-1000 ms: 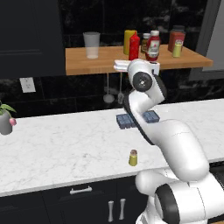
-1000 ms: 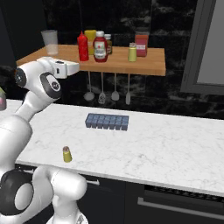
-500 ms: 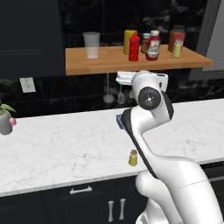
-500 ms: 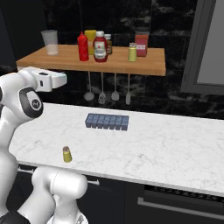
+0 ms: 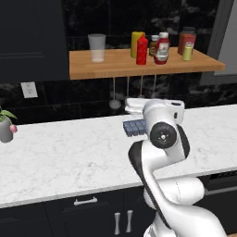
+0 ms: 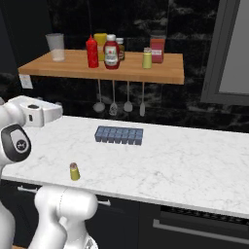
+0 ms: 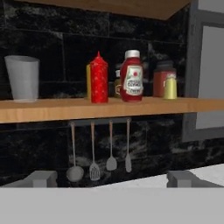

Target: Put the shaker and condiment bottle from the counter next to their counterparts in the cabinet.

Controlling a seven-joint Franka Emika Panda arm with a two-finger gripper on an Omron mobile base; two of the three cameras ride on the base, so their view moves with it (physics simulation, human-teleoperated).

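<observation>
The white marble desk [image 6: 185,160] runs across both base views, and above it the long light-brown wooden shelf [image 6: 97,72] hangs against the black wall. The white arm [image 5: 159,152] rises over the desk's front edge with its hand level, facing the shelf.

On the desk lies a blue-grey ice-cube tray [image 6: 119,135], and nearer the front edge stands the small yellow-green shaker [image 6: 74,171] with its tan-grey cap, upright and well apart from the tray. A small potted plant [image 5: 5,127] sits at the far left of the desk.

On the shelf, a clear plastic cup [image 7: 22,78] stands well apart at the left. The plain red squeeze bottle [image 7: 99,78] stands upright in front of a tall yellow bottle [image 5: 135,42] and just beside the white-capped, labelled ketchup bottle [image 7: 131,76]. Farther right is a red canister [image 7: 162,78] with a bigger yellow-green shaker [image 7: 170,87] before it. Four utensils [image 7: 100,151] hang beneath the shelf.

The pincer [image 7: 111,179] is spread wide, its fingertips [image 7: 41,178] far apart at the bottom of the hand view, with nothing between them.
</observation>
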